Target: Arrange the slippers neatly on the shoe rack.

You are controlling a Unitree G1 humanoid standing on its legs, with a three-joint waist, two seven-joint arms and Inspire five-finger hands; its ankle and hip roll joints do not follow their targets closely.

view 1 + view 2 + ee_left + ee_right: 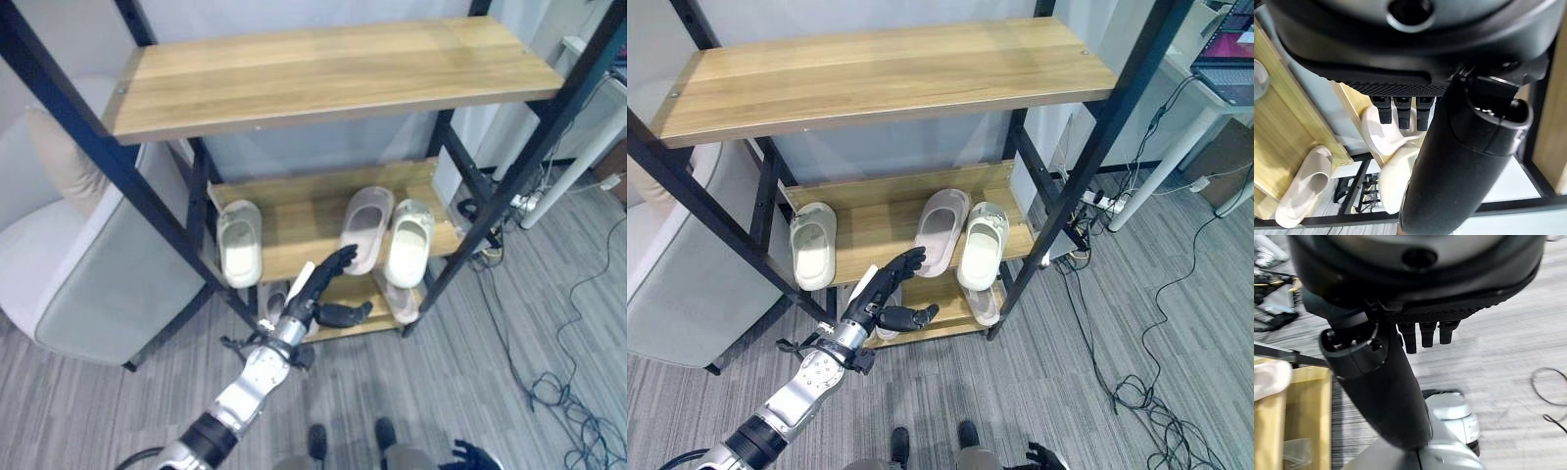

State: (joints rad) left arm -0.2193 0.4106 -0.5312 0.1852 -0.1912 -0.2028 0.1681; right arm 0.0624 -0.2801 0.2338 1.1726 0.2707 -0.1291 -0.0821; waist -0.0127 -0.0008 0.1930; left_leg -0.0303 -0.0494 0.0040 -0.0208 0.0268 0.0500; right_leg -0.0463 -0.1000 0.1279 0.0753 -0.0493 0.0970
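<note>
The shoe rack's middle shelf (304, 211) holds three slippers: a white slipper (239, 243) at the left, a beige slipper (366, 227) and another white slipper (409, 242) side by side at the right. Two more slippers (275, 297) (400, 297) lie partly hidden on the bottom shelf. My left hand (315, 292) hovers open at the middle shelf's front edge, its fingers stretched toward the beige slipper and holding nothing. In the left wrist view its fingers (1400, 110) point at the beige slipper (1382, 131). My right hand (473, 456) hangs low over the floor, fingers relaxed.
The wide top shelf (323, 73) overhangs the slippers, and black slanted frame posts (147, 211) flank the opening. A grey armchair (88, 274) stands at the left. Cables (568, 392) trail over the floor at the right, by a white table leg (578, 166).
</note>
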